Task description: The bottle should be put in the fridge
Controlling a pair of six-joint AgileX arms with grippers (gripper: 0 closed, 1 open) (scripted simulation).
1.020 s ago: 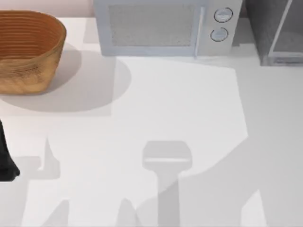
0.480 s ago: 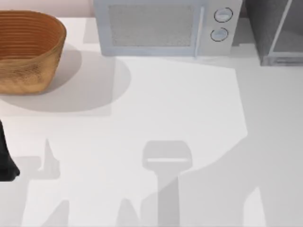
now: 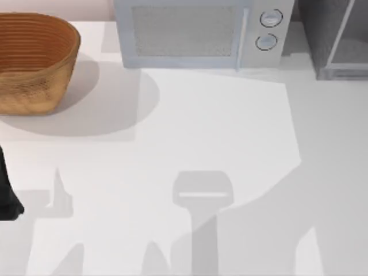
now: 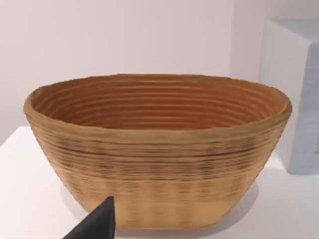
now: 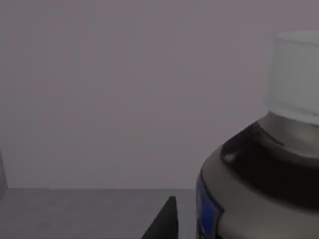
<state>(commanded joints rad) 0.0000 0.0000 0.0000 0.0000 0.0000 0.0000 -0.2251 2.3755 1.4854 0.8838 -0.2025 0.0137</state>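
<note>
The bottle (image 5: pixel 259 174) stands upright very near the right wrist camera, showing a white cap, a dark neck and a blue label edge, in a dim grey space. A dark part of my right gripper (image 5: pixel 165 223) sits just beside the bottle, and I cannot see whether it touches. The fridge (image 3: pixel 330 40), a dark-grey cabinet with pale frame edges, stands at the table's back right corner. My left gripper (image 4: pixel 97 223) is parked facing the basket, and its arm (image 3: pixel 7 195) shows at the table's left edge.
A woven basket (image 3: pixel 34 63) stands at the back left and rises in front of the left wrist camera as the basket (image 4: pixel 154 149). A light-grey microwave (image 3: pixel 201 34) with two dials stands at the back centre. White tabletop (image 3: pixel 190 132) spreads in front of them.
</note>
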